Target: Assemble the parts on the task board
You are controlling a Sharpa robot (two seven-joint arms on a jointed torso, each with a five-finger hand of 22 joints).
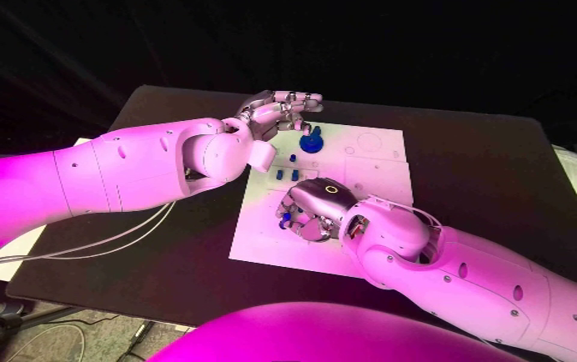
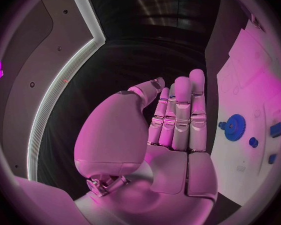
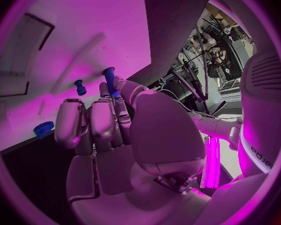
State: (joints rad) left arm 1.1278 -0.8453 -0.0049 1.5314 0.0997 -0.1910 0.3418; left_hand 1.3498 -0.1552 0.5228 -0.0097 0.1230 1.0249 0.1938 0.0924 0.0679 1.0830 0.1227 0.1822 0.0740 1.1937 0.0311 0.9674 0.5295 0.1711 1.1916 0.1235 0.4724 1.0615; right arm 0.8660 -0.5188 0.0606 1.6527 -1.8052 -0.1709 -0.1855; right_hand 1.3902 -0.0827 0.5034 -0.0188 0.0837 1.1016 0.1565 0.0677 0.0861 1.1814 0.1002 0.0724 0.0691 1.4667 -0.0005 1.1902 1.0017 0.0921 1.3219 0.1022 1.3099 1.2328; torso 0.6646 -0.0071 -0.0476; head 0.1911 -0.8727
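Two white arms reach over the black counter (image 1: 481, 141). On it lies the white task board (image 1: 373, 170). Left hand (image 1: 279, 112) hovers at the board's far corner, fingers straight, holding nothing. Right hand (image 1: 310, 210) opens beside a blue peg (image 3: 109, 80). Beside the left hand stands a blue gear (image 1: 312, 142).

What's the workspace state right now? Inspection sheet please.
Surface: black table, task board in the middle.
Job's things: blue gear stands on the board; small blue parts beside it; blue peg beside right fingers.
Clutter: nothing seen.
Hands: left robot hand open, fingers straight, at the board's far edge; right robot hand low over the board, opening beside the peg.
Cables: white cables under the left arm.
Surroundings: dark backdrop.
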